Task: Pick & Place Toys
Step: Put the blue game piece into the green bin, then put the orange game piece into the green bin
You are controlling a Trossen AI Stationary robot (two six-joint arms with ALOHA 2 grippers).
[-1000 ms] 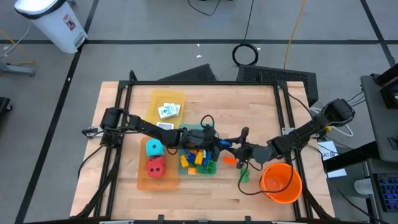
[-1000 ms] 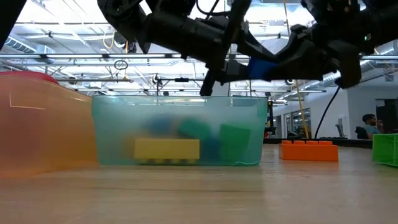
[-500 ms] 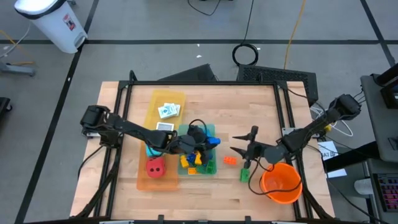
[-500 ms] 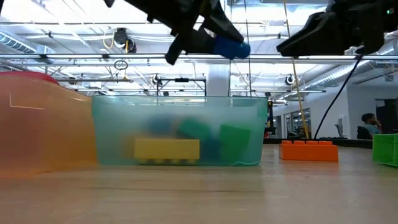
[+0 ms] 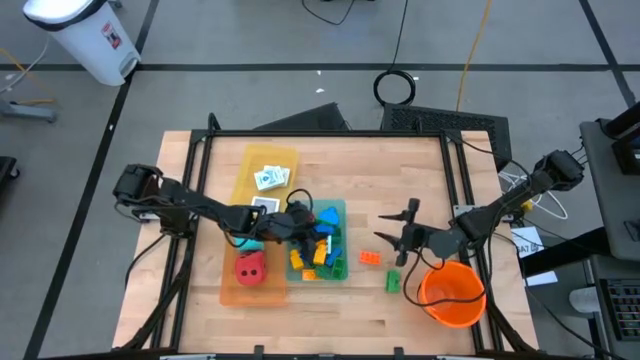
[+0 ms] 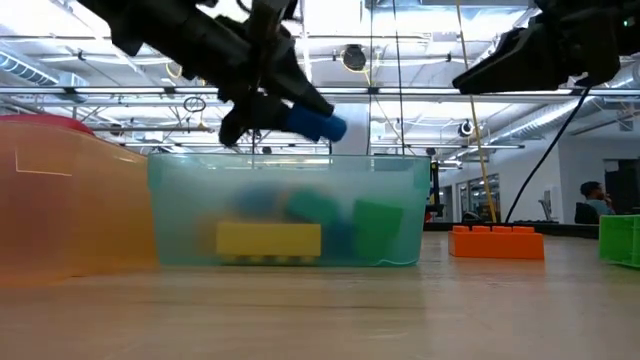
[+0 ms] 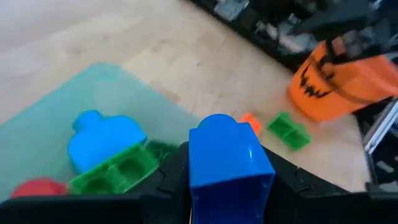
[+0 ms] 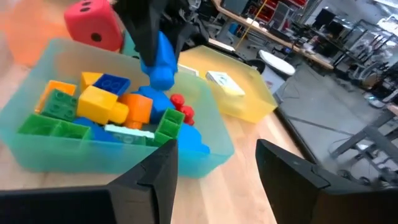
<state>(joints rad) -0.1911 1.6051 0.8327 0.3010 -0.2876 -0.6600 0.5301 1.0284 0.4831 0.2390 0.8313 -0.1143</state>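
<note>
My left gripper (image 5: 303, 220) is shut on a blue brick (image 7: 227, 155) and hangs over the teal tray (image 5: 340, 208), which holds several bricks (image 8: 99, 102). The same brick (image 6: 318, 125) hovers above the tray's rim in the low view. My right gripper (image 5: 392, 247) stands open and bare to the tray's right, above an orange brick (image 5: 370, 257) and a green brick (image 5: 393, 282) that lie on the table. A red die (image 5: 250, 267) sits in the orange tray. White cards (image 5: 270, 178) lie in the yellow tray. My left gripper pinches the blue brick by its two opposite sides (image 7: 198, 177) between the two fingers, at the end away from the stud. The fingers come from the table's left, slanting down. The brick is lifted clear above the teal tray, its stud end pointing away from the gripper.
An orange bucket (image 5: 450, 293) stands at the near right, close under my right arm. The yellow tray (image 5: 250, 160), orange tray (image 5: 232, 290) and teal tray stand together mid-table. A black frame (image 5: 320, 133) rims the table. Bare wood lies at the far right and near edge.
My right gripper has opened, let go of the blue brick and drawn back toward the table's right edge. My left gripper, keeping the brick, has carried it toward the table's left, from the tray's right side to over its middle, clear of the tray.
</note>
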